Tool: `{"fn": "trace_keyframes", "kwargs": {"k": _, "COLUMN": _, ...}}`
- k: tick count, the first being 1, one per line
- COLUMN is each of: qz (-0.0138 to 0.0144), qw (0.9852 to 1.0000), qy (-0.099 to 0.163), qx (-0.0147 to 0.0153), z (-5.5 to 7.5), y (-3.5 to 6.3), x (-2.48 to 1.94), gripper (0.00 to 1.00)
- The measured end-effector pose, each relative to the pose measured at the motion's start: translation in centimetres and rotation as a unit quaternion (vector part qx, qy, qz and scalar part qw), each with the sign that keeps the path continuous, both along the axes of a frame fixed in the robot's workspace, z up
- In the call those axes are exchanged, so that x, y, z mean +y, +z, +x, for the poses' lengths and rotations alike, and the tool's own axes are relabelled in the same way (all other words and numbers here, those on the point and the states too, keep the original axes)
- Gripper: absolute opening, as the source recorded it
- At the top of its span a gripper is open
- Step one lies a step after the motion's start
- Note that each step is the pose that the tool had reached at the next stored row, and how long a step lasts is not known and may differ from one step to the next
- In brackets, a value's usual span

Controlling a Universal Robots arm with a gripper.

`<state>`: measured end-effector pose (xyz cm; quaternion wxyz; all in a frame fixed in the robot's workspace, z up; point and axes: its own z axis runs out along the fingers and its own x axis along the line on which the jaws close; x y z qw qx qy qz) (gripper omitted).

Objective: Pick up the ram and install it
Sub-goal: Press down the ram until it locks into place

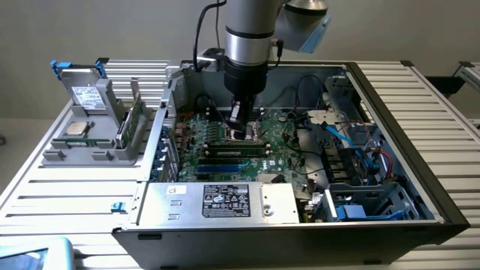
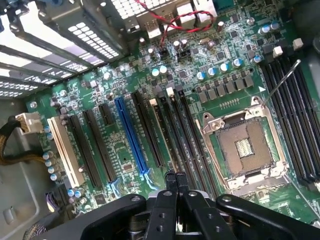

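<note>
My gripper [image 1: 238, 125] hangs low inside the open computer case, just above the motherboard [image 1: 197, 163]. In the wrist view its fingertips [image 2: 168, 178] are pressed together with nothing between them, right over the black memory slots [image 2: 176, 131] beside the empty processor socket [image 2: 245, 147]. A long dark green strip [image 1: 238, 148] sits in a slot in front of the gripper; I cannot tell whether it is a ram. A green ram stick [image 1: 132, 125] stands on edge in the grey holder [image 1: 90, 154] outside the case, on the exterior view's left.
The holder also carries a grey drive with blue clips [image 1: 84, 93] and a square silver chip [image 1: 77, 129]. A power supply box [image 1: 225, 201] fills the case's front. Cables and drive cages [image 1: 360, 146] crowd the exterior view's right. Expansion slots, one blue [image 2: 131, 137], lie beside the memory slots.
</note>
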<state>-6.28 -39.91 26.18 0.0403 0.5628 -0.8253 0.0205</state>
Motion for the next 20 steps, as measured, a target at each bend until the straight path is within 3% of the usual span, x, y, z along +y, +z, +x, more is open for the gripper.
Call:
{"fn": "trace_keyframes", "kwargs": {"k": 5, "qz": 0.0, "qw": 0.9992, "qy": -0.04, "qx": 0.0, "z": 0.0, "y": 0.0, "x": 0.0, "gripper": 0.11}}
{"fn": "trace_keyframes", "kwargs": {"k": 9, "qz": 0.0, "qw": 0.9974, "qy": -0.072, "qx": 0.0, "z": 0.0, "y": 0.0, "x": 0.0, "gripper": 0.11}}
{"fn": "trace_keyframes", "kwargs": {"k": 14, "qz": 0.0, "qw": 0.9936, "qy": -0.113, "qx": 0.0, "z": 0.0, "y": 0.0, "x": 0.0, "gripper": 0.11}}
{"fn": "trace_keyframes", "kwargs": {"k": 20, "qz": -0.0003, "qw": 0.9876, "qy": -0.157, "qx": -0.0003, "z": 0.0, "y": -0.01, "x": 0.0, "gripper": 0.11}}
